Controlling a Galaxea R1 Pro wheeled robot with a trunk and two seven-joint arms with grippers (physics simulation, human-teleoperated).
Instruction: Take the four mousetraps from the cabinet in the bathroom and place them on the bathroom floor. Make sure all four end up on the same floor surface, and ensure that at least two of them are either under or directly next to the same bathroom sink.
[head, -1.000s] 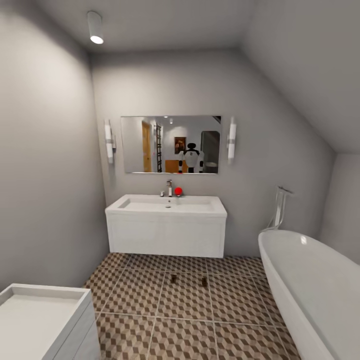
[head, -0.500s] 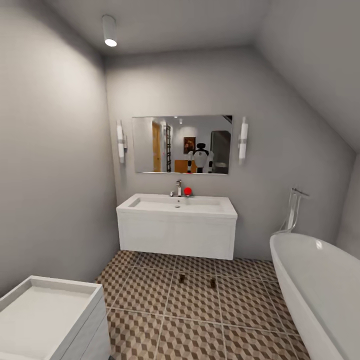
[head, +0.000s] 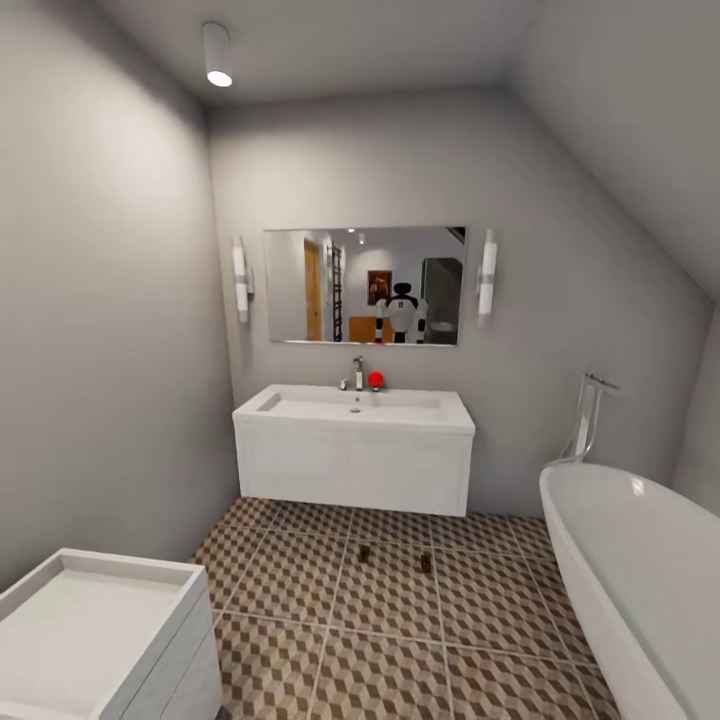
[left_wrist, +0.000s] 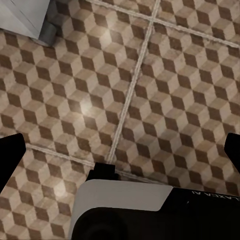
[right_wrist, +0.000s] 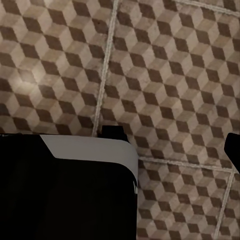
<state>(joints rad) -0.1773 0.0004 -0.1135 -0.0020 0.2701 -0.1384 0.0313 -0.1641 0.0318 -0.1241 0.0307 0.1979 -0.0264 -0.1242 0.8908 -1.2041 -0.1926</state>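
Nothing has moved since half a second ago: two mousetraps lie ahead on the bathroom floor, before the sink; both claws' state I cannot tell.

Open tiled passage hemmed in on both sides

The bathroom floor is flanked by bathtub and boxy basin unit; the sink closes the far end.

Soft, dim render; ceiling spotlight glows; pale glare patches on floor tiles.
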